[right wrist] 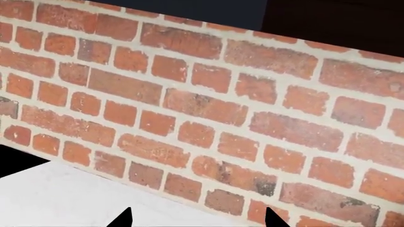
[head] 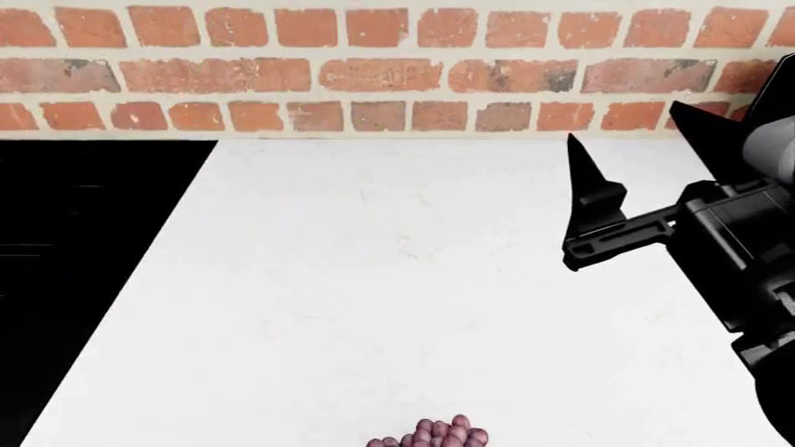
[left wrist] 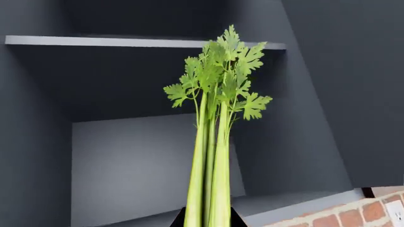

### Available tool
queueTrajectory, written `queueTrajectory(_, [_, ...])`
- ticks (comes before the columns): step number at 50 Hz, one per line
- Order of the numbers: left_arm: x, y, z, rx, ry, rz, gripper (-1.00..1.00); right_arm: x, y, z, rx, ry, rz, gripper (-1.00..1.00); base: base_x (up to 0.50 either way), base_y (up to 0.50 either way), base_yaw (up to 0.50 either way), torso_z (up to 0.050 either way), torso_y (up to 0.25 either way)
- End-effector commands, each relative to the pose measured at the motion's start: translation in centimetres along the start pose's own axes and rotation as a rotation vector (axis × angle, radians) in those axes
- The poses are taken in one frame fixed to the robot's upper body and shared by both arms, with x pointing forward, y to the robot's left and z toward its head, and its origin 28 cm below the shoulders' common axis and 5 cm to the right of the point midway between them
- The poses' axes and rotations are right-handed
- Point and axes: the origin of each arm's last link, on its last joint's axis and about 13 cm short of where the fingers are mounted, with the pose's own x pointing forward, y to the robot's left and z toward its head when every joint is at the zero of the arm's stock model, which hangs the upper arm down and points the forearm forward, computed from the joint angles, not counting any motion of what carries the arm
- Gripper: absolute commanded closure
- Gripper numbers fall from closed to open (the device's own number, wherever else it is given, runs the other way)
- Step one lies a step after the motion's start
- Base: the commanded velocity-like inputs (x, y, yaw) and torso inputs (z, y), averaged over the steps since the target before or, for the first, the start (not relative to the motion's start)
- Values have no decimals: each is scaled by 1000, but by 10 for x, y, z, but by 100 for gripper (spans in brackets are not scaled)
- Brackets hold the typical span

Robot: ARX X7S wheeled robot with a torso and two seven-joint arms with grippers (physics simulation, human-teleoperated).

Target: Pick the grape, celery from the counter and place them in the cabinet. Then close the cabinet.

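Observation:
In the left wrist view the celery, pale green stalks with leafy tips, stands up out of my left gripper, which is shut on its lower end. It is held in front of the open dark grey cabinet, below a shelf. The grape, a pink-purple bunch, lies on the white counter at the near edge of the head view. My right gripper hovers open over the counter's right side with nothing between its fingers; in its wrist view the right gripper faces the brick wall.
A brick wall backs the counter. The black stovetop borders the counter on the left. A wall outlet sits just under the cabinet's lower edge.

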Motion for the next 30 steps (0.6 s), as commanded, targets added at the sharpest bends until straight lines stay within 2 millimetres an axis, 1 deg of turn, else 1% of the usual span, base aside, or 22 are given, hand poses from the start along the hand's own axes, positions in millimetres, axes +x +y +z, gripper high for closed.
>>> queueTrajectory(1, [35,12,10,44,34,102,100,1,-1,-1,-5,6,3,-100,0,0,0,0,0])
queueTrajectory(7, [46,19,12,60,55,157,100,0,-1,-1,-4,6,1,-100,0,0,0,0,0])
queueTrajectory(15, [53,25,15,78,119,207,100,0,0,-3,-1,7,2,-100,0,0,0,0,0])
queueTrajectory(24, [65,37,24,63,125,275,100,1,1,-5,0,10,2,-100,0,0,0,0,0])
queueTrajectory(30, [74,42,28,72,138,289,100,3,3,-7,1,14,9,-100,0,0,0,0,0])
